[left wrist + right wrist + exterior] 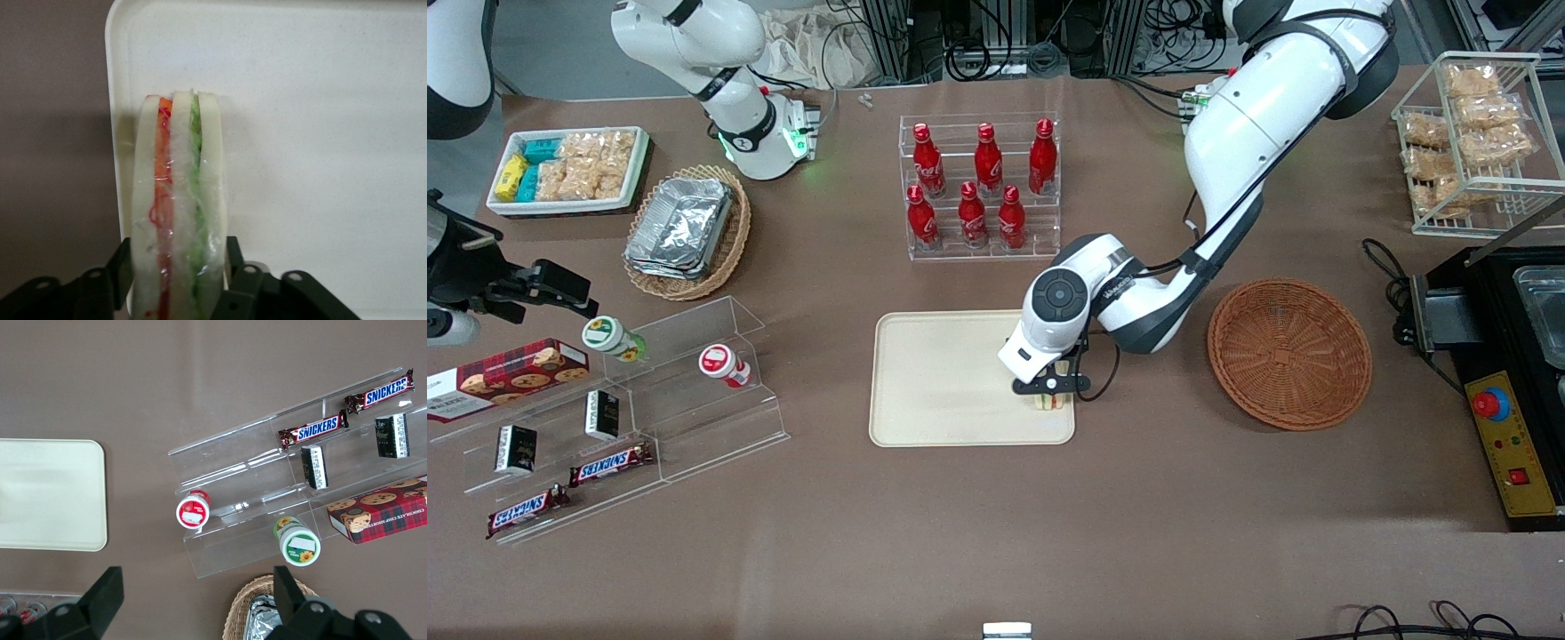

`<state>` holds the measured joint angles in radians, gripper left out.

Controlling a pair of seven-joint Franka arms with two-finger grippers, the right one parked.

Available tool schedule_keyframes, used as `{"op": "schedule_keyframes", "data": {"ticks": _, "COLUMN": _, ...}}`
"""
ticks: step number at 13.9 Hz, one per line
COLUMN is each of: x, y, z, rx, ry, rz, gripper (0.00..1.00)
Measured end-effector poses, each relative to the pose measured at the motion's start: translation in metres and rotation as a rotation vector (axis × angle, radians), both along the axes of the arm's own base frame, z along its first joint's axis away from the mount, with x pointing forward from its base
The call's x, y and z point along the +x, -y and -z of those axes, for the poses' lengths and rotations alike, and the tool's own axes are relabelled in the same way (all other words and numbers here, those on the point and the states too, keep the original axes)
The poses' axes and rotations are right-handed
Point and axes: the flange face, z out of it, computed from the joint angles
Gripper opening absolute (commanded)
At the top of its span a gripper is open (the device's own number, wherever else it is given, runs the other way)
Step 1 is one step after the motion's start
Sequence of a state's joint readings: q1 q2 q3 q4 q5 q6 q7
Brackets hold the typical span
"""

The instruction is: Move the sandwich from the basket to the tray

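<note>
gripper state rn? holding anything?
Left gripper: jaws opening around the sandwich, over the corner of the tray nearest the basket.

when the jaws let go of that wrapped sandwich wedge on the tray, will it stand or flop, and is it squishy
The gripper, opening around the pale triangular sandwich wedge, has it on edge over a corner of the cream plastic tray. It looks narrow for its height, so it may well tip flat once released. The clear film wrap suggests a somewhat slippery surface. The bread probably gives a little under pressure.
</note>
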<state>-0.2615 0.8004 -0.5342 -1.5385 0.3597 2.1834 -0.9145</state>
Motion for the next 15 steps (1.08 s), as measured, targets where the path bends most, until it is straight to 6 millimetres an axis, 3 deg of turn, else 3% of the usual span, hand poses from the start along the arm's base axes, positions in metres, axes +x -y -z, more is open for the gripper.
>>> {"op": "schedule_keyframes", "data": {"ticks": 3, "x": 0.011, "y": -0.001, "z": -0.019, "rx": -0.004, "ry": 0.032, "rz": -0.023, "gripper": 1.00}}
{"op": "schedule_keyframes", "data": {"ticks": 4, "x": 0.019, "y": -0.006, "z": -0.037, "rx": 0.000, "ry": 0.049, "rz": -0.044, "gripper": 1.00}}
{"op": "schedule_keyframes", "data": {"ticks": 6, "x": 0.035, "y": -0.025, "z": -0.096, "rx": 0.022, "ry": 0.093, "rz": -0.080, "gripper": 1.00}}
{"op": "schedule_keyframes", "data": {"ticks": 8, "x": 0.040, "y": -0.049, "z": -0.160, "rx": 0.048, "ry": 0.134, "rz": -0.120, "gripper": 1.00}}
{"op": "schedule_keyframes", "data": {"ticks": 10, "x": 0.043, "y": -0.078, "z": -0.208, "rx": 0.067, "ry": 0.154, "rz": -0.170, "gripper": 1.00}}
{"op": "schedule_keyframes", "data": {"ticks": 13, "x": 0.046, "y": -0.116, "z": -0.242, "rx": 0.075, "ry": 0.124, "rz": -0.172, "gripper": 1.00}}
{"op": "schedule_keyframes", "data": {"ticks": 15, "x": 0.055, "y": -0.161, "z": -0.264, "rx": 0.066, "ry": 0.083, "rz": -0.149, "gripper": 1.00}}
